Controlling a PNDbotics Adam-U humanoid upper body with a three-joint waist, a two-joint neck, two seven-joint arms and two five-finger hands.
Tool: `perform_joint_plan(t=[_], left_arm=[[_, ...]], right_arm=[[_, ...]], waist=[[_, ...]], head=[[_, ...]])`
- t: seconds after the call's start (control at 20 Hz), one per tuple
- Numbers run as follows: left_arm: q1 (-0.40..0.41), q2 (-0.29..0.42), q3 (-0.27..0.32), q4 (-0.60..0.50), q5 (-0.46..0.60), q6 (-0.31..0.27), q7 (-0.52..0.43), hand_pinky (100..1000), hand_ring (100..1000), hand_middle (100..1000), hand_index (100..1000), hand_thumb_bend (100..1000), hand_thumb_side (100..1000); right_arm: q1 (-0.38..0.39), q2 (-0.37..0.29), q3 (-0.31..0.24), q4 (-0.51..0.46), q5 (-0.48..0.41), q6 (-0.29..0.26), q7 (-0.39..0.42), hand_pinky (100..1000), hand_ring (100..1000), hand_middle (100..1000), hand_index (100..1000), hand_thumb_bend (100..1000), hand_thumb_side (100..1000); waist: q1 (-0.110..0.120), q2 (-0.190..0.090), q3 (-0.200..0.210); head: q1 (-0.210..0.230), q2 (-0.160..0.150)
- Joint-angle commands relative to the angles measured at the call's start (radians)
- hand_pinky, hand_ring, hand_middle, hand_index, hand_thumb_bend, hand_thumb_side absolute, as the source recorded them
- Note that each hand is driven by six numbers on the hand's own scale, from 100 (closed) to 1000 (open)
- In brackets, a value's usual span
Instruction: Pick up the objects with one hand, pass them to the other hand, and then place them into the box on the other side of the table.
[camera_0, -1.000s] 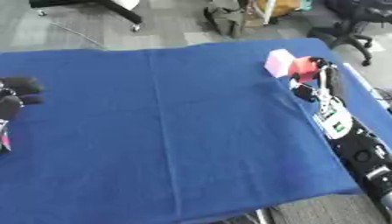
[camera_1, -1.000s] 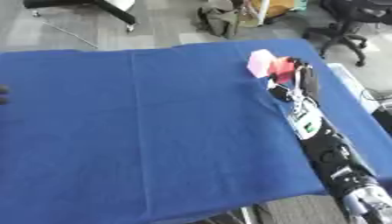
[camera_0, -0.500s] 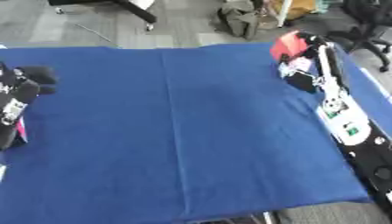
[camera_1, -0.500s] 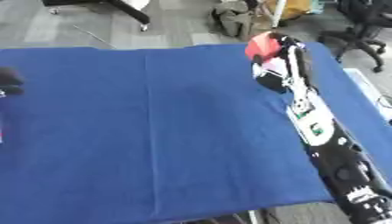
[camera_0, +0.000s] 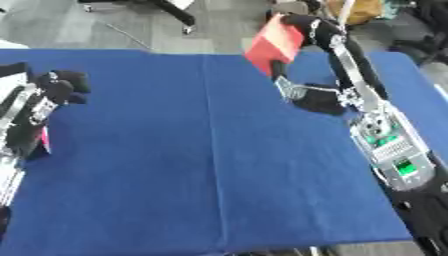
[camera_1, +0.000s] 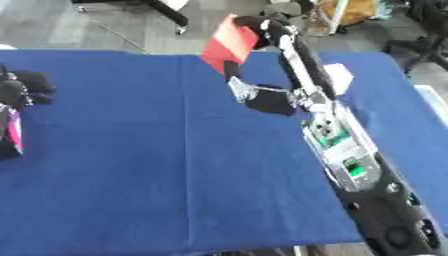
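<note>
Across the blue tabletop (camera_0: 201, 165), bare but for a pale pink block at the right, the right arm (camera_0: 372, 120) is swinging inward from the right edge, where it was a second ago. Its right hand (camera_0: 306, 30), fingers curled round a red block (camera_0: 273, 42), has lifted it off the cloth above the far edge, so the handover looks imminent. The block's long axis is tilting, upper end away. By the left edge, the left hand (camera_0: 57, 87) is waiting, fingers curled, empty.

A red block (camera_0: 275, 39), black hands, and a plain blue tablecloth (camera_0: 192, 165).
</note>
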Motion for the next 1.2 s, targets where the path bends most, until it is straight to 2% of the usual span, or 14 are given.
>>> perform_joint_plan(t=[0.05,0.25,0.55,0.95,1.2], left_arm=[[-0.033,0.046,-0.03,0.005,-0.002,0.027,-0.024,732,731,618,755,795,791],[-0.072,0.073,-0.088,0.03,0.007,0.061,-0.083,728,727,619,761,819,800],[-0.135,0.096,-0.174,0.071,0.032,0.103,-0.183,724,722,617,765,854,807],[-0.201,0.094,-0.258,0.055,0.097,0.131,-0.326,716,702,606,771,984,693],[-0.246,0.09,-0.313,0.049,0.203,0.204,-0.373,695,669,570,752,1000,636]], right_arm=[[-0.034,0.009,0.04,-0.064,0.008,-0.036,0.065,673,605,276,392,100,100],[-0.06,0.04,0.08,-0.072,0.023,-0.08,0.123,672,605,277,394,100,100],[-0.072,0.074,0.114,-0.061,0.064,-0.132,0.156,671,606,279,398,100,100],[-0.068,0.099,0.144,-0.047,0.088,-0.173,0.18,672,606,279,398,100,100],[-0.067,0.104,0.151,-0.038,0.091,-0.18,0.186,673,607,278,398,100,100]], waist=[[0.006,-0.008,0.003],[0.007,-0.001,0.013],[0.006,0.004,0.021],[0.005,0.004,0.025],[0.007,0.004,0.025]], head=[[0.005,-0.002],[0.001,-0.002],[-0.006,-0.002],[-0.016,-0.002],[-0.016,-0.002]])
